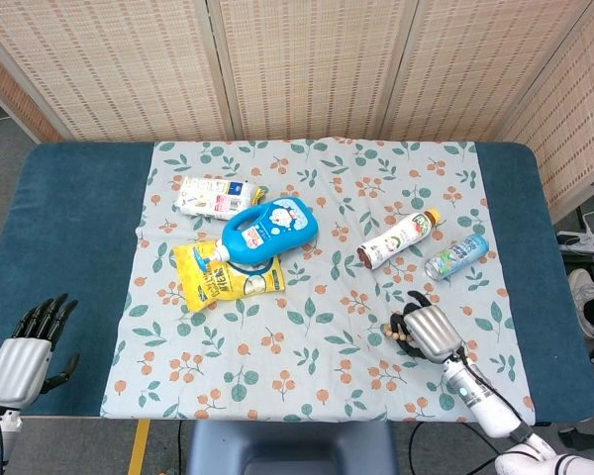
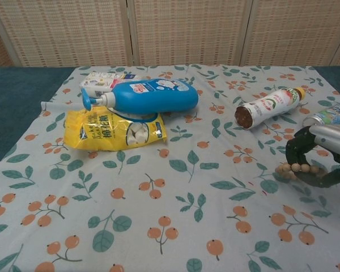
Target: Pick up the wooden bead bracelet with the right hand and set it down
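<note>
The wooden bead bracelet is at the front right of the leaf-print cloth. My right hand has its dark fingers curled around the bracelet and grips it. In the chest view a short run of beads hangs below the fingers, just above the cloth. My left hand is held above the table's front left corner with fingers apart and holds nothing.
A drink bottle and a small can lie just behind the right hand. A blue pump bottle, a yellow pouch and a white packet lie at the left centre.
</note>
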`<state>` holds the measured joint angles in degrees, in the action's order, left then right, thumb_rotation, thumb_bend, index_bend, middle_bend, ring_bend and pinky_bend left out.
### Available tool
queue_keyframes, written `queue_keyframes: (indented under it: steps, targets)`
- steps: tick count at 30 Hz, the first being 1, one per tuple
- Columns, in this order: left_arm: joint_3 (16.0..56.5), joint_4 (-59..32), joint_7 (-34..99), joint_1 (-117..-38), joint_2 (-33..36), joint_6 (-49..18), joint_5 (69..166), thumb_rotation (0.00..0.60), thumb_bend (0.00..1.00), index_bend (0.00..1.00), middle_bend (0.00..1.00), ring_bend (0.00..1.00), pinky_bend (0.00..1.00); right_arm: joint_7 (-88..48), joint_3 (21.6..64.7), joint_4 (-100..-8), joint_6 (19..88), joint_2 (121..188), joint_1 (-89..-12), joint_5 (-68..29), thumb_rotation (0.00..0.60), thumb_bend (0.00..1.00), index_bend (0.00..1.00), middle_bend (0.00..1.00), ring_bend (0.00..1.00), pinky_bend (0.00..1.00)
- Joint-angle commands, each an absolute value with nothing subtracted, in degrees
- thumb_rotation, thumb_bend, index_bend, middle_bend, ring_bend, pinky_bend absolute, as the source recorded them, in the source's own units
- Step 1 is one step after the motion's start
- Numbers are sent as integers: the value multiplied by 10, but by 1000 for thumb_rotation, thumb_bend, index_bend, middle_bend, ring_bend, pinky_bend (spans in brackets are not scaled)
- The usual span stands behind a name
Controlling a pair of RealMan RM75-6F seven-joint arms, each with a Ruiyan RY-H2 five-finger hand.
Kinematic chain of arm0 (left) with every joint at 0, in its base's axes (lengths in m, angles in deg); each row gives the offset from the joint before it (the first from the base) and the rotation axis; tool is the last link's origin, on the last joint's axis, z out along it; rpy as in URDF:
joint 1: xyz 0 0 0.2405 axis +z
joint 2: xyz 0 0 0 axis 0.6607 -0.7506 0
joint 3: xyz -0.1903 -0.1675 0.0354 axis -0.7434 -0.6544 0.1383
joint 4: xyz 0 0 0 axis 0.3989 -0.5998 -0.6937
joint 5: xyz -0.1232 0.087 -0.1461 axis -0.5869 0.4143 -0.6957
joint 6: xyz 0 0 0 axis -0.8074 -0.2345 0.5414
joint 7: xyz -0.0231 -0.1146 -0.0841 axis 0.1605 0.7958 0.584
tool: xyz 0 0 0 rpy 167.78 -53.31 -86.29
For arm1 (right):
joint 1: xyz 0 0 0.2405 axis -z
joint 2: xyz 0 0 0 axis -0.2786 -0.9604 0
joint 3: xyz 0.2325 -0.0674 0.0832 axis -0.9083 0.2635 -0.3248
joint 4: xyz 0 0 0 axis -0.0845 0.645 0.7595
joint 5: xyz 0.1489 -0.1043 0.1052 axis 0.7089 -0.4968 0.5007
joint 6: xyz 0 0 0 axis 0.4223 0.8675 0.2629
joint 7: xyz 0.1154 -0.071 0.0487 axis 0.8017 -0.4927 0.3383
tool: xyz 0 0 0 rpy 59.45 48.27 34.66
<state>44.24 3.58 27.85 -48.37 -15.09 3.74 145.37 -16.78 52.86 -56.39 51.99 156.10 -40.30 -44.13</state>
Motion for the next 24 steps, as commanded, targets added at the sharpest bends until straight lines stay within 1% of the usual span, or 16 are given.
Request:
queue_keyframes:
  steps: [1, 3, 5, 7, 9, 11, 13, 15, 17, 20, 22, 24]
  targets:
    - [442, 36, 278, -484, -151, 37, 1453, 600, 413, 0, 0, 0, 132, 54, 476, -710, 428, 1494, -429, -345, 600, 646, 812, 696, 391, 153]
    - [442, 36, 278, -484, -151, 36, 1453, 600, 413, 0, 0, 0, 132, 173, 450, -764, 353, 1455, -447, -299, 600, 655, 812, 696, 391, 158]
    - [442, 36, 278, -484, -150, 36, 1453, 600, 413, 0, 0, 0, 132, 302, 419, -796, 278, 1424, -462, -262, 600, 659, 809, 696, 391, 163]
    - [442, 35, 278, -484, -150, 36, 1453, 600, 413, 0, 0, 0, 132, 433, 384, -816, 210, 1407, -467, -237, 600, 661, 804, 696, 391, 165]
    - [442, 35, 278, -484, -150, 36, 1453, 600, 413, 0, 0, 0, 132, 583, 341, -825, 137, 1400, -456, -234, 600, 663, 782, 696, 391, 168]
    - [442, 35, 278, -484, -150, 35, 1452, 600, 413, 0, 0, 0, 132, 665, 315, -815, 103, 1411, -435, -267, 600, 665, 761, 696, 391, 173]
    - [442, 35, 278, -484, -150, 35, 1452, 600, 413, 0, 0, 0, 132, 708, 308, -809, 102, 1427, -414, -308, 600, 667, 745, 696, 391, 184]
    - [442, 36, 278, -484, -151, 34, 1451, 600, 413, 0, 0, 0, 132, 761, 313, -805, 108, 1441, -395, -360, 600, 668, 718, 696, 387, 190]
    - [443, 36, 278, -484, -151, 34, 1451, 600, 413, 0, 0, 0, 132, 808, 328, -794, 135, 1452, -385, -422, 600, 668, 682, 696, 377, 192]
    - [442, 35, 281, -484, -151, 34, 1451, 600, 413, 0, 0, 0, 133, 876, 367, -762, 193, 1462, -388, -503, 596, 668, 597, 678, 351, 194]
    - [442, 36, 282, -485, -152, 33, 1451, 600, 413, 0, 0, 0, 134, 935, 404, -729, 244, 1467, -402, -557, 564, 668, 553, 658, 339, 197]
    - [442, 36, 282, -485, -152, 33, 1451, 600, 413, 0, 0, 0, 135, 996, 442, -693, 299, 1473, -420, -603, 497, 668, 510, 639, 326, 201]
